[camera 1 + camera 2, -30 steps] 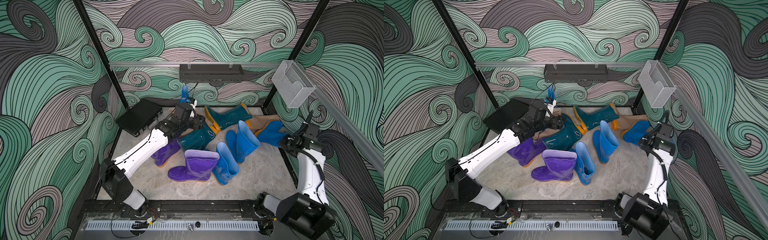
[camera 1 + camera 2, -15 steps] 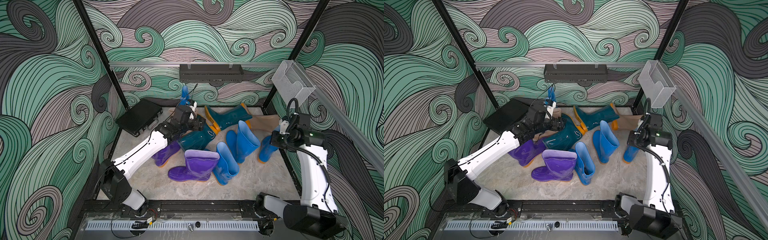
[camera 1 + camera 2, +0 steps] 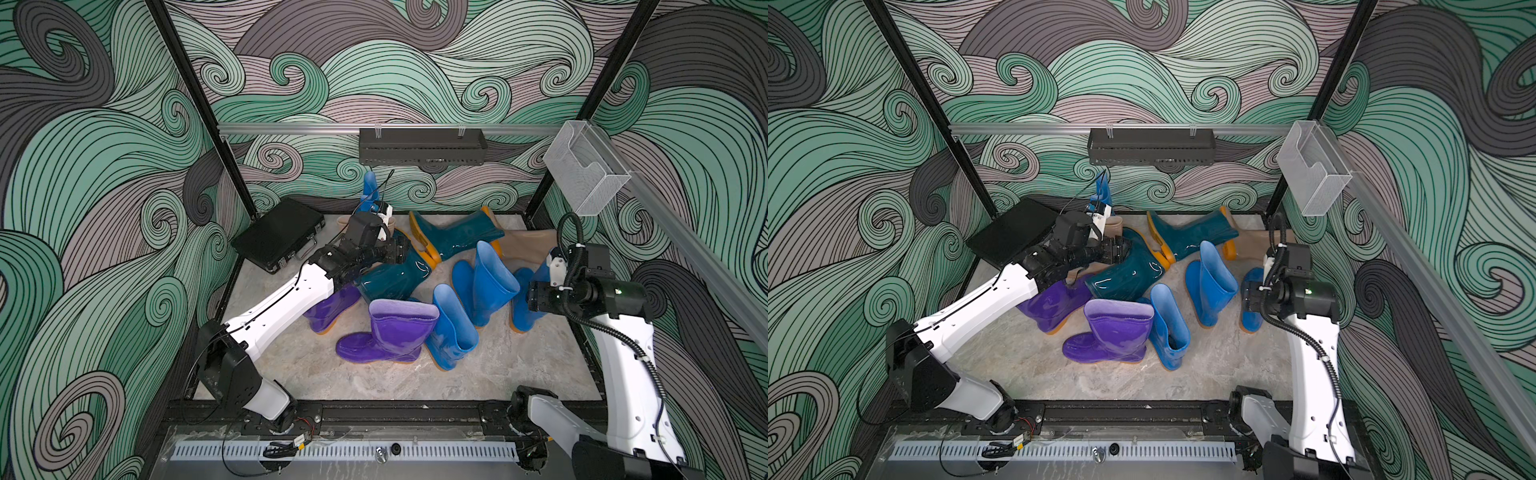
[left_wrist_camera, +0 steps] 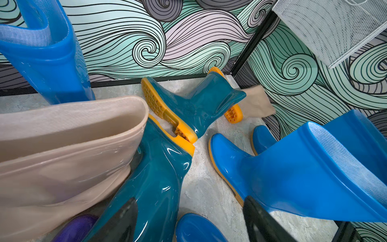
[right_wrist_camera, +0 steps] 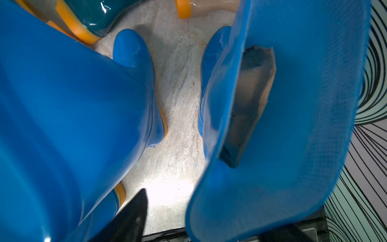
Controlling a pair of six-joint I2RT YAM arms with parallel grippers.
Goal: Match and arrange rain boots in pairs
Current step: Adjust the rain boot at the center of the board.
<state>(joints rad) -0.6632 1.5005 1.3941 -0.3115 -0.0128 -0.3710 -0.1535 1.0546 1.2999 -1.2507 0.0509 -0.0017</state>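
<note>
Blue rubber filled the right wrist view. The right gripper point(image 3: 534, 297) hung at the rim of an upright blue boot point(image 5: 293, 125), with one finger point(image 5: 129, 215) outside the shaft wall and clear of it. Its jaws stood apart and gripped nothing. That boot stood on its sole directly under the gripper, and a second blue boot point(image 5: 62, 125) stood just beside it, on the side toward the other arm. I judged the step in hand to be the setting of a blue pair, close to done. The next move would call for closing the right jaws on the blue boot again without tipping the shaft.

The left gripper point(image 3: 398, 252) reached over the heap, its jaws spread wide either side of a lying teal boot point(image 4: 155, 178). Bare floor showed between that boot and one finger point(image 4: 261, 220), so it clamped nothing. Beyond its fingertips lay the other teal boot point(image 4: 199, 100), the two soles touching, and a beige boot point(image 4: 62, 146) pressed alongside.

High beyond the left gripper, the black wire tray point(image 3: 422, 145) hid whatever it held. The white wire-mesh bin point(image 3: 584, 174) above the right gripper showed nothing inside. The black case point(image 3: 278, 239) beside the left arm lay shut. Down the blue boot's shaft sat a grey-beige insert point(image 5: 249, 104).
</note>
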